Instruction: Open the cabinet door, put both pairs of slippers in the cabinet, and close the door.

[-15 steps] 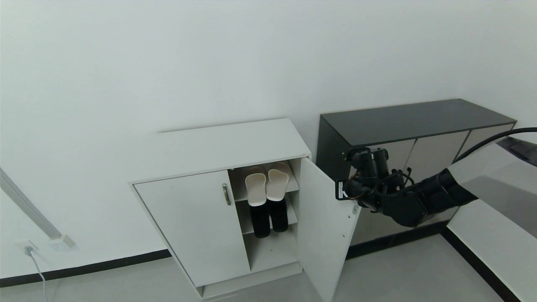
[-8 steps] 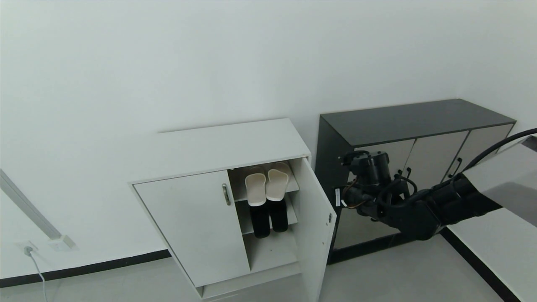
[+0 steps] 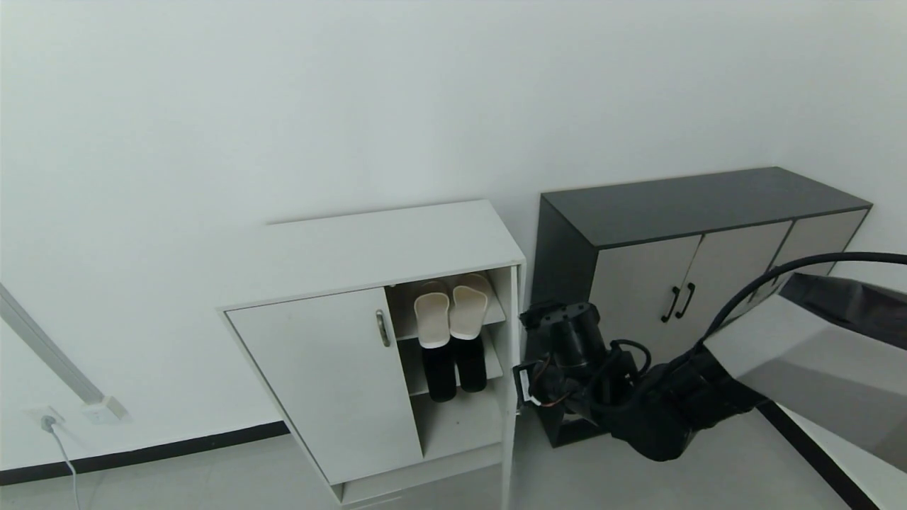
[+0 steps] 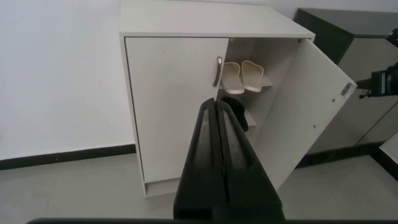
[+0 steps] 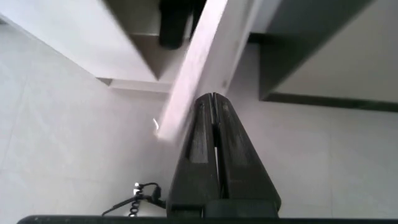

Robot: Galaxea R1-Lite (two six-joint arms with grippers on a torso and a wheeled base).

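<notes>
My right fingers (image 5: 204, 124) are pressed shut and hold nothing. They are just beside the outer side of the door (image 3: 507, 425), which stands half open from the cabinet (image 3: 375, 248). The slippers (image 3: 451, 312) sit on its shelves. I think I should push slow and flat near the door's free edge until it meets the cabinet.

The cabinet (image 3: 375, 244) stands against the wall (image 3: 283, 106), its right door (image 3: 507, 439) swung out toward the front. Inside the open half, one pair of slippers (image 3: 451, 312) lies on the top shelf (image 3: 497, 309) — the other pair (image 3: 453, 368) on the shelf just below (image 3: 413, 368). Right of the cabinet stands a sideboard (image 3: 701, 202); the right gripper (image 3: 523, 382) sits before it, just beside the door's outer face. Left of the cabinet, low on the wall, a socket (image 3: 46, 419).
</notes>
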